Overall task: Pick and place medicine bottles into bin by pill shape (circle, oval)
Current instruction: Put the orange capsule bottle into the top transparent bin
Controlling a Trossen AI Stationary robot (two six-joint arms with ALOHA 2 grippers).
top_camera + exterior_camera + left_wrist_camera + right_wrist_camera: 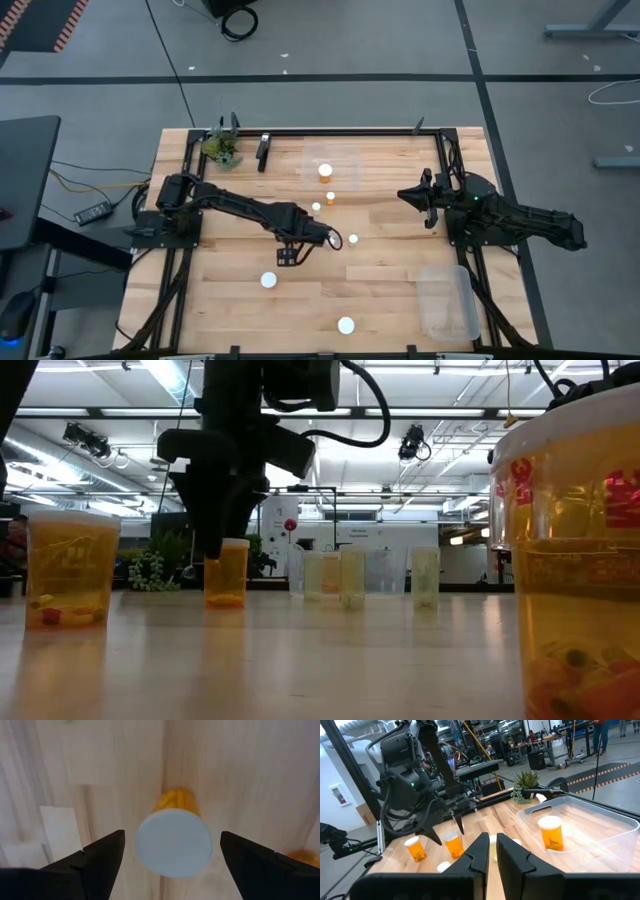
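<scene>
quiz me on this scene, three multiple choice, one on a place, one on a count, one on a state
1. Where is the left tool?
A) over the middle of the table
B) inside a bin
C) off the wood altogether

2. How many bottles stand in the clear bin near the plant?
A) none
B) one
C) four

3. The left tool's fingers are:
A) shut on a bottle
B) open
C) shut on nothing

Answers:
1 A: the high view shows it mid-table.
2 B: a lone orange bottle stands inside.
3 B: they stand apart on either side of a white-capped bottle, not touching it.
</scene>
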